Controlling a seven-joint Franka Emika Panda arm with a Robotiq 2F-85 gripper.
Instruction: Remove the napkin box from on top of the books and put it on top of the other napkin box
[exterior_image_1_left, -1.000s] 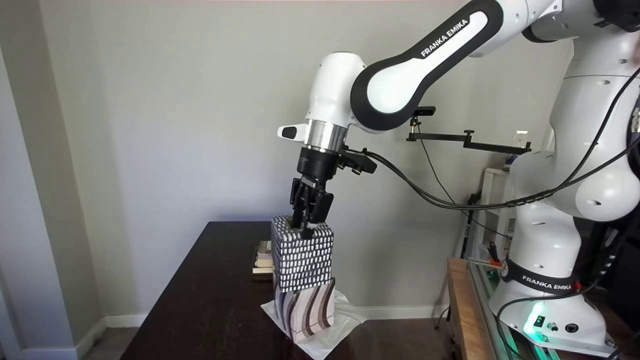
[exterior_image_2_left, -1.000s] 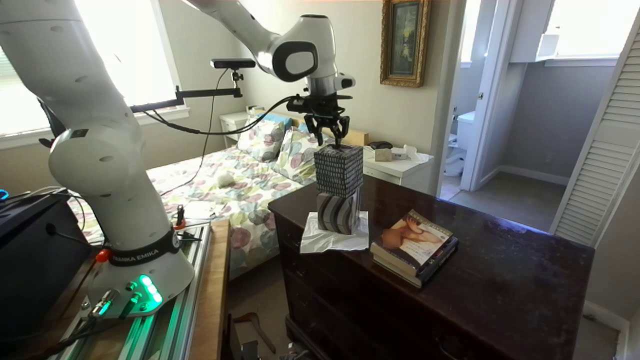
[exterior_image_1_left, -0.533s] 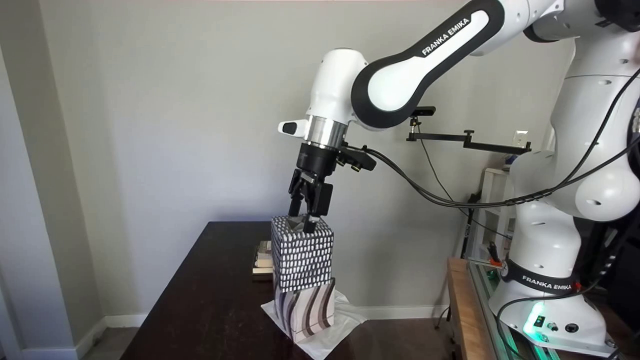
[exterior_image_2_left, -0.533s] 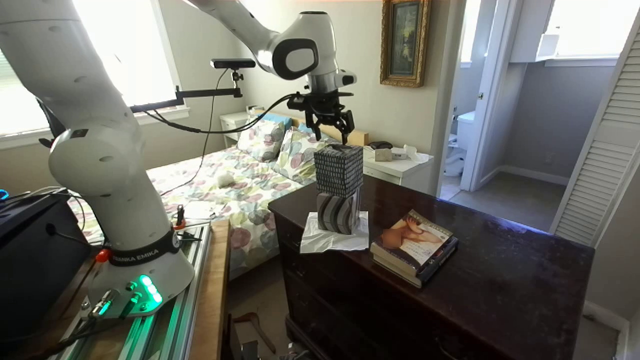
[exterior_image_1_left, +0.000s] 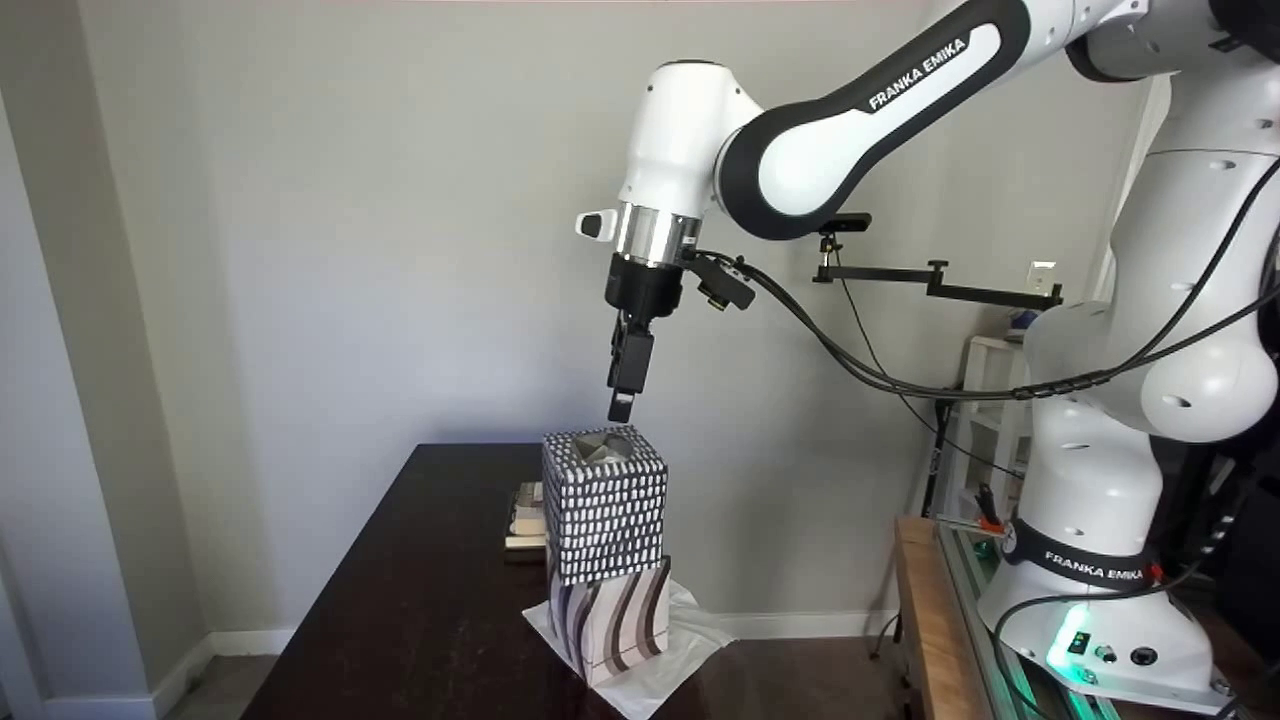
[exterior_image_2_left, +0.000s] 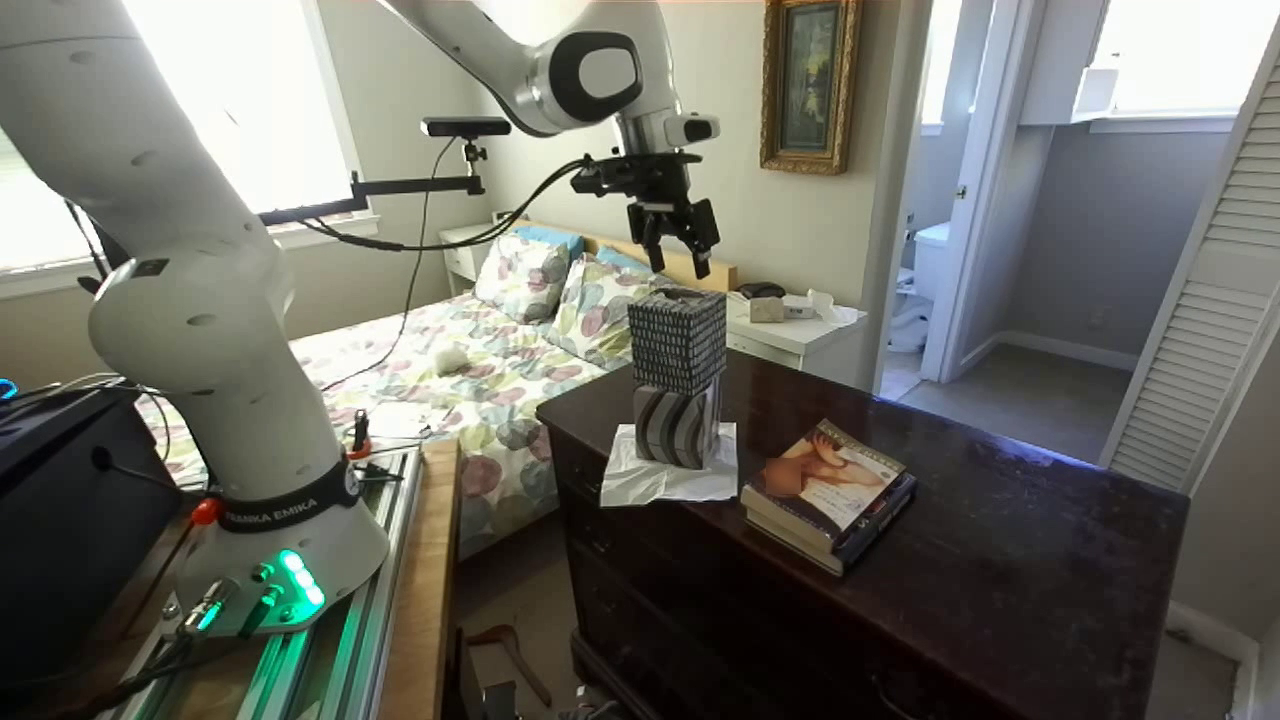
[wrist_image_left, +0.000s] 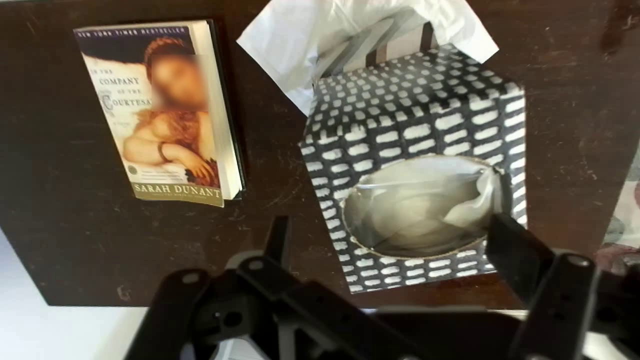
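Note:
The napkin box, with a black-and-white checkered pattern, sits upright on top of the other napkin box, which has wavy brown-and-white stripes. The stack also shows in an exterior view, checkered box above striped box. In the wrist view the checkered box shows its oval top opening and hides most of the striped box. My gripper is open and empty, just above the checkered box and apart from it; its spread fingers also show in an exterior view and the wrist view.
The books lie flat on the dark dresser beside the boxes, with nothing on them. A white sheet lies under the striped box at the dresser's edge. A bed and a white nightstand stand beyond.
My gripper has risen from the top of the checkered box, its fingers coming clear of the opening, and has turned. The fingers have spread somewhat. Both boxes and the books have stayed still.

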